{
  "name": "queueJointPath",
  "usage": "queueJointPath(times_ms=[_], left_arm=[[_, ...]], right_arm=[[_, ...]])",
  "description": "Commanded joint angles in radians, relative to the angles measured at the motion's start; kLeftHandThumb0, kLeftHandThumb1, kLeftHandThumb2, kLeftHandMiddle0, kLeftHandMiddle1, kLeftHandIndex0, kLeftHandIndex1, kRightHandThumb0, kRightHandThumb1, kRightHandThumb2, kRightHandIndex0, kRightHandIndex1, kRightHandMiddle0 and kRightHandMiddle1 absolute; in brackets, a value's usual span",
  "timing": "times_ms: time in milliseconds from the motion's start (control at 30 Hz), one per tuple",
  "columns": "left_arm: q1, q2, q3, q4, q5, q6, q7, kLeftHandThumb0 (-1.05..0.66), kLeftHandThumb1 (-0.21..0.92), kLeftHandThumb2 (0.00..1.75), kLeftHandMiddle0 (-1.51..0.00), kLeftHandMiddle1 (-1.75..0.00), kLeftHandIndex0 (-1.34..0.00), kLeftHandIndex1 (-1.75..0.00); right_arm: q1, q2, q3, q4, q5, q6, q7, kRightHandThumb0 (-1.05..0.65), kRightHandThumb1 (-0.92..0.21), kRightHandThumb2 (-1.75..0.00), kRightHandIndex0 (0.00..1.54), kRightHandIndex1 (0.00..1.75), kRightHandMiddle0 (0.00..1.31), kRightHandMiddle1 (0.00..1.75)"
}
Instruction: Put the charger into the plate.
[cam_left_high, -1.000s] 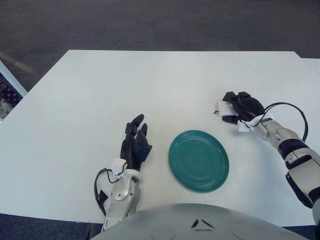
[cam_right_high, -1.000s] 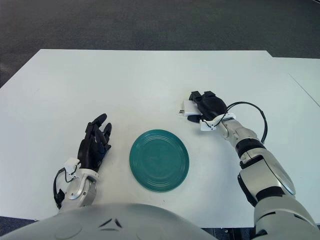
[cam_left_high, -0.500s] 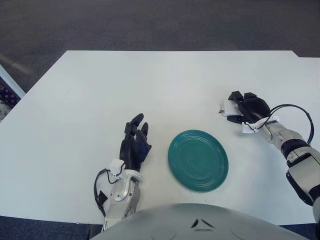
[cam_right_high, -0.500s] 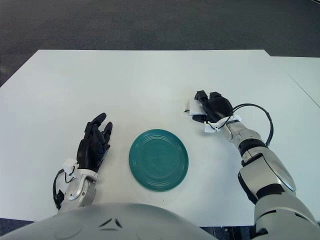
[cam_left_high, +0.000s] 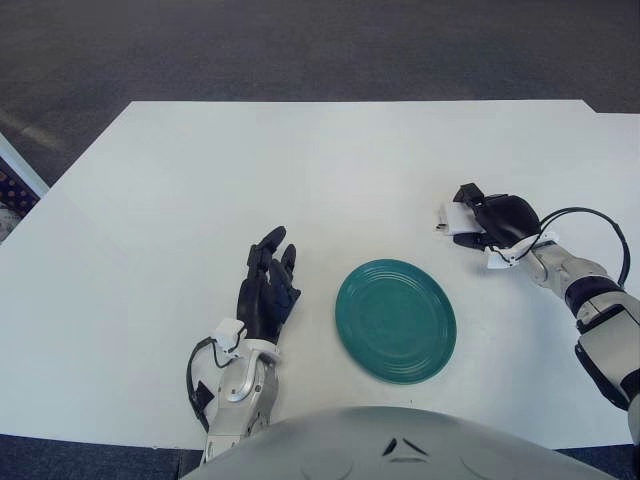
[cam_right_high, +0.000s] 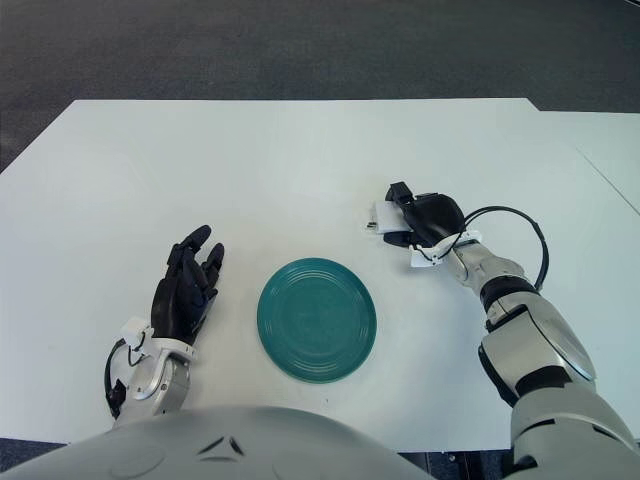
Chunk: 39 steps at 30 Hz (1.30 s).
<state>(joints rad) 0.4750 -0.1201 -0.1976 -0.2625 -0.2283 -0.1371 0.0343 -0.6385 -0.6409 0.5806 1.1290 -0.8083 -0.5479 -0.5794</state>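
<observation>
A teal plate (cam_left_high: 396, 320) lies on the white table (cam_left_high: 300, 180), near its front edge. To the plate's upper right, my right hand (cam_left_high: 487, 220) has its black fingers curled over a small white charger (cam_left_high: 455, 218), which pokes out on the hand's left side. The charger looks low over the table; whether it touches the surface is unclear. My left hand (cam_left_high: 268, 290) shows to the left of the plate with its fingers spread, holding nothing.
A black cable (cam_left_high: 590, 225) loops over my right wrist. The table's far edge runs along the top, with dark carpet (cam_left_high: 300, 50) beyond it. A cluttered object (cam_left_high: 15, 190) peeks in at the left border.
My right hand closed tighter on the charger and shifted it slightly right over the second. The left hand stayed where it was.
</observation>
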Motion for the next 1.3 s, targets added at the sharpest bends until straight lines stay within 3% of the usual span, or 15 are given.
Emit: queueJointPath(times_ms=[0,67,200,333,467,800,967,1267], left_arm=[[-0.005,-0.006,0.010,-0.012,-0.014,-0.006,-0.017,-0.86,0.92,0.85,-0.38,-0.01,0.00,-0.83],[-0.006,-0.007,0.012,-0.013,-0.017,-0.003,-0.021,-0.86,0.92,0.85,-0.38,-0.01,0.00,-0.83],[-0.007,-0.014,0.009,-0.009,0.006,-0.010,-0.006,-0.87,0.92,0.86,-0.39,-0.01,0.00,-0.83],[-0.006,-0.009,0.004,-0.011,0.022,-0.002,-0.003,-0.89,0.92,0.86,-0.40,-0.02,-0.01,-0.85],[-0.007,-0.005,0.002,-0.014,0.037,0.006,0.003,-0.90,0.92,0.85,-0.40,-0.02,-0.01,-0.86],[-0.004,-0.005,0.006,-0.017,0.046,0.011,0.004,-0.91,0.92,0.86,-0.40,-0.01,0.00,-0.87],[-0.017,-0.004,0.012,0.012,0.048,-0.032,-0.018,-0.92,0.92,0.87,-0.38,0.00,-0.01,-0.88],[-0.005,-0.009,0.011,-0.016,0.057,0.034,0.008,-0.90,0.92,0.88,-0.34,0.00,0.00,-0.88]], right_arm=[[-0.017,-0.024,-0.102,-0.186,0.101,-0.008,0.063,-0.53,-0.92,-0.68,0.96,1.75,0.81,1.75],[0.016,-0.032,-0.141,-0.285,0.130,0.002,0.099,-0.52,-0.92,-0.68,0.98,1.75,0.82,1.75],[0.134,-0.033,-0.230,-0.606,0.222,0.045,0.199,-0.53,-0.92,-0.65,1.04,1.75,0.86,1.75],[0.240,-0.008,-0.256,-0.846,0.256,0.097,0.270,-0.52,-0.92,-0.63,1.11,1.75,0.90,1.75],[0.307,0.012,-0.255,-0.994,0.263,0.125,0.323,-0.52,-0.92,-0.63,1.13,1.75,0.92,1.75],[0.385,0.036,-0.230,-1.080,0.210,0.097,0.403,-0.49,-0.92,-0.64,1.12,1.75,0.88,1.75],[0.419,0.038,-0.204,-1.125,0.174,0.028,0.460,-0.48,-0.92,-0.65,1.12,1.75,0.88,1.75],[0.536,0.050,-0.174,-1.212,0.024,-0.024,0.465,-0.47,-0.92,-0.70,1.12,1.75,0.88,1.75]])
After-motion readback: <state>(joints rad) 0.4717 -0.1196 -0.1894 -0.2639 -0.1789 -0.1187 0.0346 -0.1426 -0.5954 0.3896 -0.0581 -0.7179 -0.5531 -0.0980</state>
